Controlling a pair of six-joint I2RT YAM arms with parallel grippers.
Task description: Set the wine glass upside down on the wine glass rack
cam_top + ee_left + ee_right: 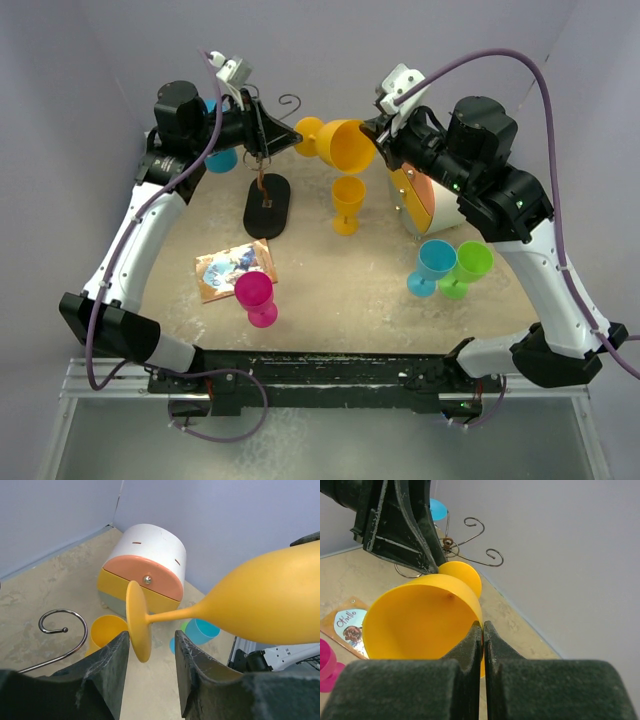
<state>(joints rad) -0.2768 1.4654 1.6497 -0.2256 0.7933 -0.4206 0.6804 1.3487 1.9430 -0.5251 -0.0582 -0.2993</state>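
**Glass sideways in mid-air between both grippers, not on the rack**

- The yellow wine glass (350,147) sits upper centre of the top view, off the table. Its long axis is roughly level, running left-right across the frame: foot to the left, bowl mouth to the right. Neither upright nor inverted.
- The right gripper (483,625) is pinched tight on the bowl rim, one finger inside and one outside. It carries the glass.
- The left gripper (151,635) is about half open and straddles the foot disc. There is a clear gap on the right-of-frame side. I can't tell if there is contact on the other side.
- The wine glass rack (268,205) stands just left of the foot, with its black oval base below-left of it. One wire curl shows at lower left of the left wrist view, near the foot but apart from it.
- Room to move: the back wall is close behind the glass. A second yellow glass (347,205) stands right below it in frame. A round white/orange/yellow container (420,195) sits at right, under the right arm. Blue glass (432,265), green glass (470,267) and magenta glass (256,297) are lower in frame, well apart.
- Writing: the card (232,268) beside the magenta glass reads something like "Othello" in the right wrist view. The rest is too small to read.
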